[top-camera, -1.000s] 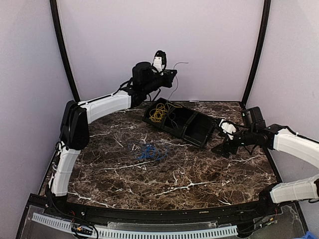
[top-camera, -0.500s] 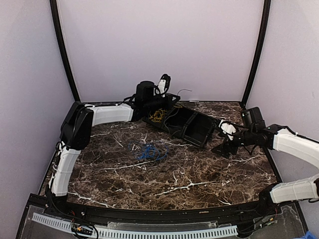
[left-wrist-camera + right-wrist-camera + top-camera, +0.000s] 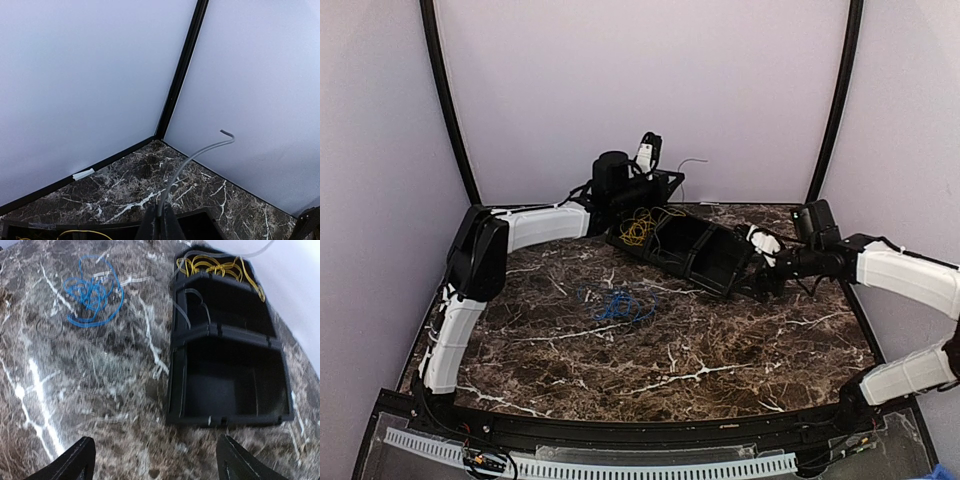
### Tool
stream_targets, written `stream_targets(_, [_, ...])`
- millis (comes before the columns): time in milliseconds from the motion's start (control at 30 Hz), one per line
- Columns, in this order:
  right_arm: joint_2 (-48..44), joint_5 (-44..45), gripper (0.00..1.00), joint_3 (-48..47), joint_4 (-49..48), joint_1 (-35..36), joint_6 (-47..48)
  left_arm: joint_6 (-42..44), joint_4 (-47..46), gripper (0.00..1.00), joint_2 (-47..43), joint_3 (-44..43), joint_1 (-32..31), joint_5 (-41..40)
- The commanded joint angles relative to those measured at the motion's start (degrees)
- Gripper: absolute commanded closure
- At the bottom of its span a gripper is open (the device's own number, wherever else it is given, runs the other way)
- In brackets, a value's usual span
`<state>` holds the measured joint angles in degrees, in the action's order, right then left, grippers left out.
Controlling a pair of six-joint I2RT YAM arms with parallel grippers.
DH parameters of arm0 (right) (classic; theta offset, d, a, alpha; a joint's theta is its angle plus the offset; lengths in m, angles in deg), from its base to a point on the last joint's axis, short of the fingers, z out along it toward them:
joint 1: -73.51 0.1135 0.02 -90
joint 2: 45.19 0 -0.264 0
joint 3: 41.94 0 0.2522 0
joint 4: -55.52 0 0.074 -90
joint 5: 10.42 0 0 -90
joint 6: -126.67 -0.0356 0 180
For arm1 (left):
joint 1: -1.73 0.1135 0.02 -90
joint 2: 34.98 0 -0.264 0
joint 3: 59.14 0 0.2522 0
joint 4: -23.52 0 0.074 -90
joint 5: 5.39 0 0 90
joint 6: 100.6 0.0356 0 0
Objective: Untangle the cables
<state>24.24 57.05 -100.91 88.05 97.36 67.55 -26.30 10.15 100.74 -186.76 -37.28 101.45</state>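
The yellow cable (image 3: 640,228) lies coiled in the far-left compartment of a black three-part tray (image 3: 665,266). On the marble, left of the tray, lies the blue cable (image 3: 620,305) in a loose bundle. My left gripper (image 3: 665,183) hovers over the tray's far end, shut on a thin grey cable (image 3: 195,155) that curves up from its fingertips (image 3: 160,227). My right gripper (image 3: 752,265) stands open at the tray's near-right end with nothing between its fingers. The right wrist view has the blue cable (image 3: 92,292), the yellow cable (image 3: 215,265) and the tray (image 3: 230,418).
A loop of grey cable (image 3: 192,305) lies in the tray's middle compartment; the nearest compartment holds nothing. Pale walls with black corner posts (image 3: 180,75) close in the table at the back and sides. The tray sits askew at the back right.
My left gripper came down from above toward the tray's far end, still shut on the grey cable. My right gripper moved left, closer to the tray's near end.
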Motion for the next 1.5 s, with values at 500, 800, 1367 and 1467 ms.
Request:
stream_targets(500, [41.8, -5.6, 0.16, -33.0, -26.4, 7.6, -20.2, -11.1, 1.0, 1.0, -3.3, -4.8, -0.3, -3.7])
stream_targets(800, [46.7, -6.4, 0.41, -35.5, -32.3, 7.4, -25.7, -12.6, 1.6, 1.0, -4.3, -4.6, -0.3, -3.4])
stream_targets(1367, [47.1, -9.4, 0.92, -36.6, -30.9, 0.8, -24.6, -10.1, 0.5, 1.0, -9.6, 7.3, -0.2, -5.9])
stream_targets(1467, [46.2, -17.0, 0.55, -32.6, -33.3, 1.3, -24.7, -10.4, -0.7, 1.0, -9.7, 7.2, -0.2, -6.8])
